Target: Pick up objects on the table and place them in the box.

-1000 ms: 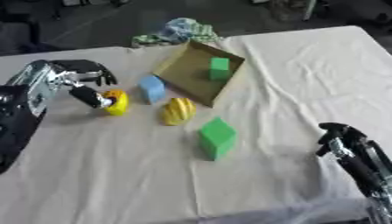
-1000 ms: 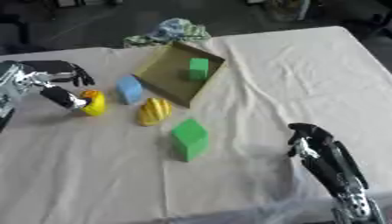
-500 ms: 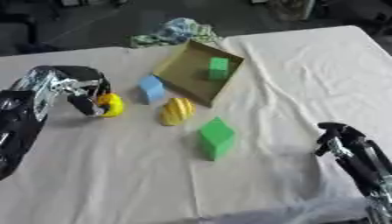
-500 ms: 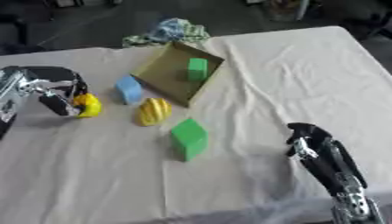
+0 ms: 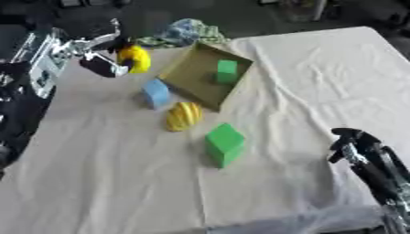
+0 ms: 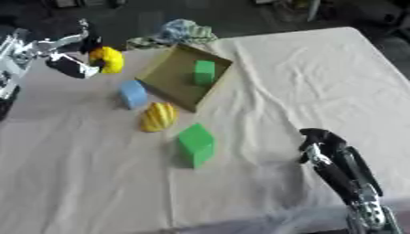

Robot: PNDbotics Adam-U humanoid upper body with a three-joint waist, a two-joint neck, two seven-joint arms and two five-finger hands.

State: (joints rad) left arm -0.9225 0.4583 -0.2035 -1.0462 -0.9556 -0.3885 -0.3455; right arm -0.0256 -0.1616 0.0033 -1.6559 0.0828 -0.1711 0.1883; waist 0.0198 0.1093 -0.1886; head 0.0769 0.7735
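Carrying the yellow toy [image 5: 134, 58] in my left hand [image 5: 94, 49], fingers pinched on it, lifted off the table. The box [image 5: 195, 77] sits just right of and below that hand, one small green block [image 5: 227, 71] already inside. Next I need to swing right over the box and let go. My right hand [image 5: 352, 141] idles far off, fingers curled on nothing. The toy's shape is hard to make out; my left palm is partly hidden.
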